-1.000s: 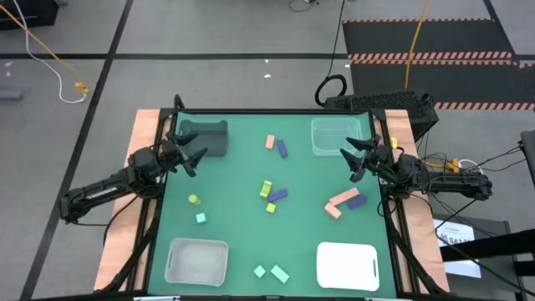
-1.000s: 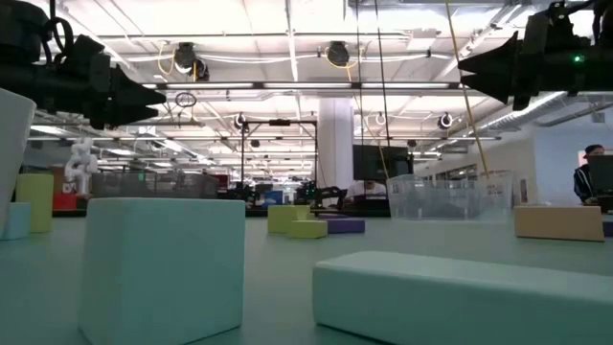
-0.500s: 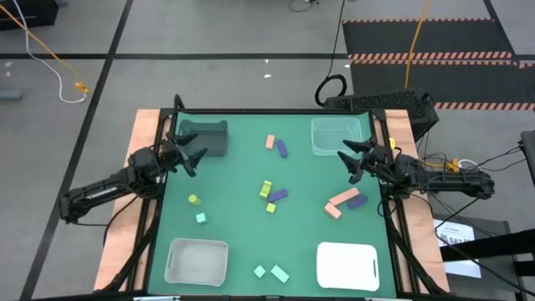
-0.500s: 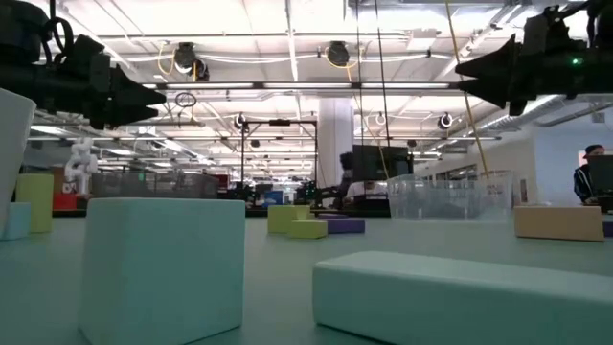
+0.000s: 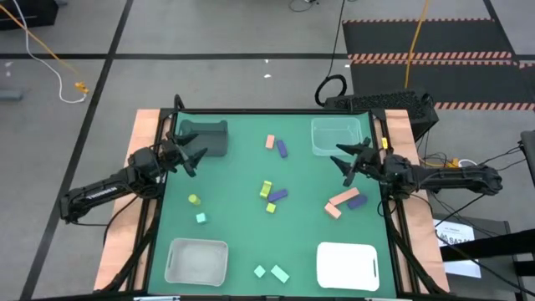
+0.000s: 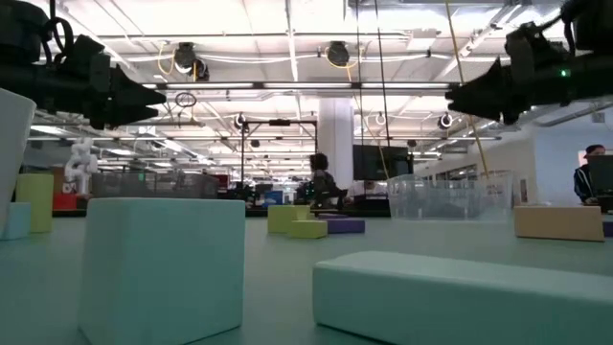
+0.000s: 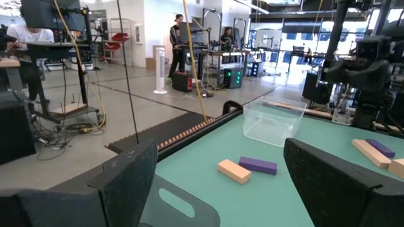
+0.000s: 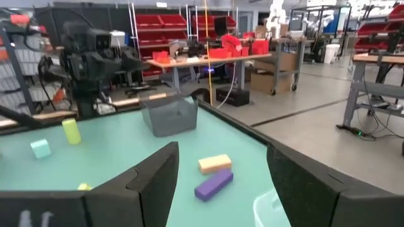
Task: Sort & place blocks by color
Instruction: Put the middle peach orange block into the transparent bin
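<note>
Small blocks lie flat on the green table: a pink one point(image 5: 270, 142) and a purple one point(image 5: 282, 149) at the far middle, yellow-green point(image 5: 266, 189) and purple point(image 5: 277, 195) at the centre, pink point(image 5: 343, 198) and purple point(image 5: 357, 201) at the right, teal ones point(image 5: 279, 273) at the near edge. My left gripper point(image 5: 196, 161) hovers open at the far left, beside the dark grey bin point(image 5: 205, 138). My right gripper point(image 5: 341, 165) hovers open at the far right, near the clear bin point(image 5: 338, 136). Neither has anything between its fingers.
A clear bin point(image 5: 197, 261) stands at the near left corner and a white board lies point(image 5: 347, 265) at the near right. A yellow-green cylinder point(image 5: 193, 200) and a teal cube point(image 5: 201, 218) sit at the left. People move in the room beyond the table.
My right gripper has edged out from the table's right edge toward its middle and tipped slightly downward, its fingers staying apart. The blocks have kept their places.
</note>
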Tool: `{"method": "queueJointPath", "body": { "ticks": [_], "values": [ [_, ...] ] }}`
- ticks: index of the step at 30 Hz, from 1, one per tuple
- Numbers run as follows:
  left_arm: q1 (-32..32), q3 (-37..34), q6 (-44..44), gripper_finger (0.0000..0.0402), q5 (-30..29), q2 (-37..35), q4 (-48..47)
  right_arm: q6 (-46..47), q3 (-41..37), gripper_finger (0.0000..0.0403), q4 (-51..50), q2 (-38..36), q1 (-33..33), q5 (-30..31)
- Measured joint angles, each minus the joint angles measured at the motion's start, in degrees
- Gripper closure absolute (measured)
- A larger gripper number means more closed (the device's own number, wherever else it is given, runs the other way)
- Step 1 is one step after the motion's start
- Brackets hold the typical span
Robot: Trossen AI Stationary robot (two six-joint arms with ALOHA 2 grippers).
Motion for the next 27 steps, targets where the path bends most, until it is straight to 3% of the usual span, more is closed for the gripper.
{"method": "queueJointPath", "body": {
  "ticks": [19, 23, 27],
  "values": [
    [0.0, 0.0, 0.0, 0.0055, 0.0, 0.0, 0.0, 7.2, 16.2, 0.0168, -13.6, 18.5, 0.0, -0.3],
    [0.0, 0.0, 0.0, 0.0055, 0.0, 0.0, 0.0, 11.3, 20.0, 0.0168, -19.6, 22.7, -0.1, -2.3],
    [0.0, 0.0, 0.0, 0.0055, 0.0, 0.0, 0.0, 18.4, 23.4, 0.0168, -27.9, 26.5, -0.5, -8.5]
  ]
}}
